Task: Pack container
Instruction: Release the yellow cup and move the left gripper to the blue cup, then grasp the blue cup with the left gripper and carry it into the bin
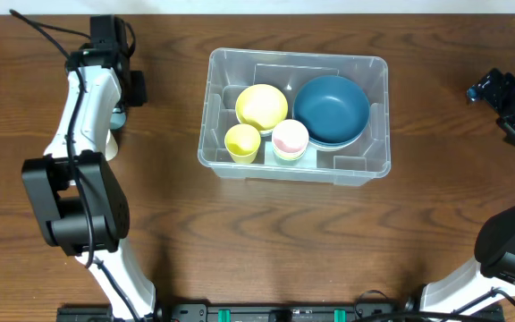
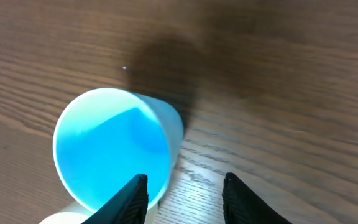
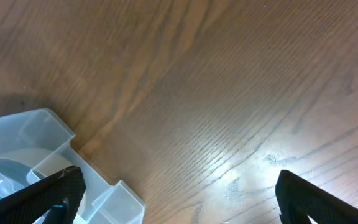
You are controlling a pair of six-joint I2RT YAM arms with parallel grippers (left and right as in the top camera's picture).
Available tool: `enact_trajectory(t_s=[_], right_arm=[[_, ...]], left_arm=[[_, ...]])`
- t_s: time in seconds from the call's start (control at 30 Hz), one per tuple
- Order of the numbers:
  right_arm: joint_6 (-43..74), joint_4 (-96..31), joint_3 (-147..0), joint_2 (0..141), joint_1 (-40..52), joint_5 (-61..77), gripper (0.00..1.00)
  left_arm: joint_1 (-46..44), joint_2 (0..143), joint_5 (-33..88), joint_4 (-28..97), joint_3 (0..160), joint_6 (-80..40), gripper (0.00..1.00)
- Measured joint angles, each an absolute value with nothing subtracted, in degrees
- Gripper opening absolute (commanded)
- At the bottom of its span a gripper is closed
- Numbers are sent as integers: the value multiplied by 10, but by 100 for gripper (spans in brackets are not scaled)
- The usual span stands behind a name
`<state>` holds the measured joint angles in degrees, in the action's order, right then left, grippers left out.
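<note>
The container [image 1: 347, 172] sits mid-table, holding a blue bowl [image 1: 332, 109], a yellow bowl [image 1: 261, 105], a yellow cup [image 1: 242, 141] and a pink cup [image 1: 290, 139]. Well to its left, our left gripper [image 2: 184, 183] stands half open astride the rim of a blue cup [image 2: 107, 146], one finger over the mouth and one outside, not clenched on the wall. A white cup [image 2: 58, 219] stands just beside it. Our right gripper [image 3: 179, 179] hangs spread wide, holding nothing, over bare table [image 3: 229, 93] off the container's right end. We judge the container light but springy: thin clear plastic, slick-walled, apt to flex when pinched. The rolled rim or a corner step looks the surest hold.
</note>
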<state>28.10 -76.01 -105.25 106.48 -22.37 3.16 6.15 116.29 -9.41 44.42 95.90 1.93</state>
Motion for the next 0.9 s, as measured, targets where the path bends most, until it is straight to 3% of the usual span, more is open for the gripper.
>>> enact_trajectory(t_s=[0.43,0.73,0.9], right_arm=[[281,-760,-1053,1065,-224,32,99],[281,-760,-1053,1065,-224,32,99],[281,-760,-1053,1065,-224,32,99]], left_arm=[[89,1186,-90,443,951,15,39],[89,1207,-71,439,947,11,6],[89,1207,-68,440,947,0,6]])
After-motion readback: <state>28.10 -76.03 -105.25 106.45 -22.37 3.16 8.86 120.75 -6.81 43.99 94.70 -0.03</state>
